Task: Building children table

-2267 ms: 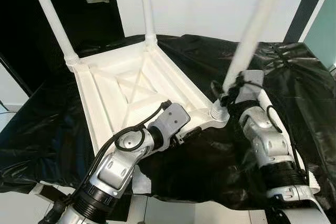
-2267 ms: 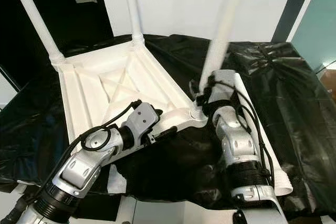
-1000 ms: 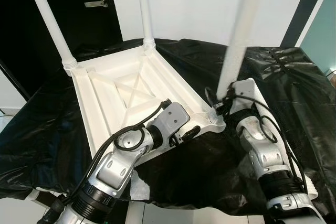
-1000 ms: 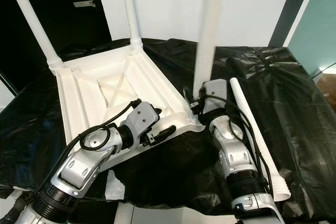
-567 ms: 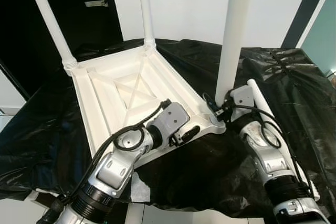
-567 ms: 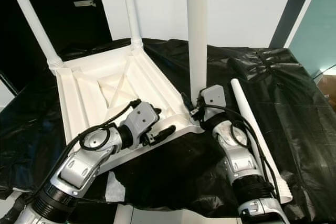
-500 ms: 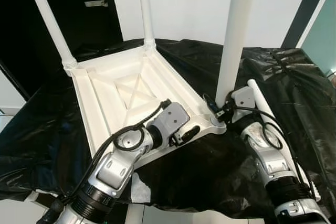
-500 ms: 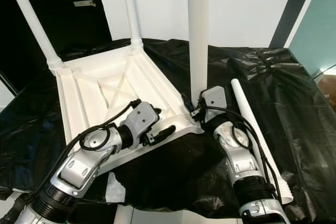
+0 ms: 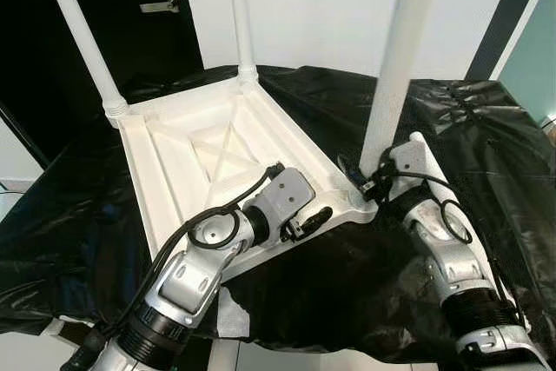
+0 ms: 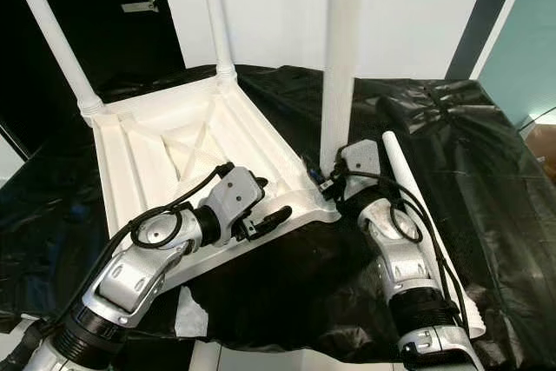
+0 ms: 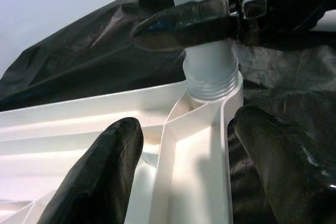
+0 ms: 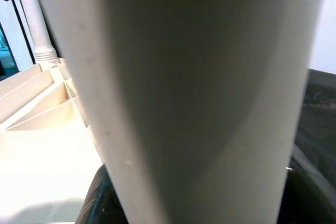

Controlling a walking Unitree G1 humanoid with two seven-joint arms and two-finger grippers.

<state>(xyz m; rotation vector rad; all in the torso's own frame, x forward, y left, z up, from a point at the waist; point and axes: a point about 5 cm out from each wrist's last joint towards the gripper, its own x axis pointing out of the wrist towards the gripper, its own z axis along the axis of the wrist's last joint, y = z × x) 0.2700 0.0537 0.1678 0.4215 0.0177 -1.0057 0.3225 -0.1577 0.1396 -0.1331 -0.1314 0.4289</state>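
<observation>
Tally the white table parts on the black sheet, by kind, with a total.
Upside-down tabletop: 1
Legs standing in corner sockets: 3, far left, far middle, and the near one held by the right gripper
Loose leg lying on the sheet: 1
Total: 5

Upturned white table (image 10: 174,154) on black sheet (image 10: 486,171). Right claw (image 10: 327,178) clamps the near leg (image 10: 339,58) at its socket; left claw (image 10: 276,217) at the frame edge.
</observation>
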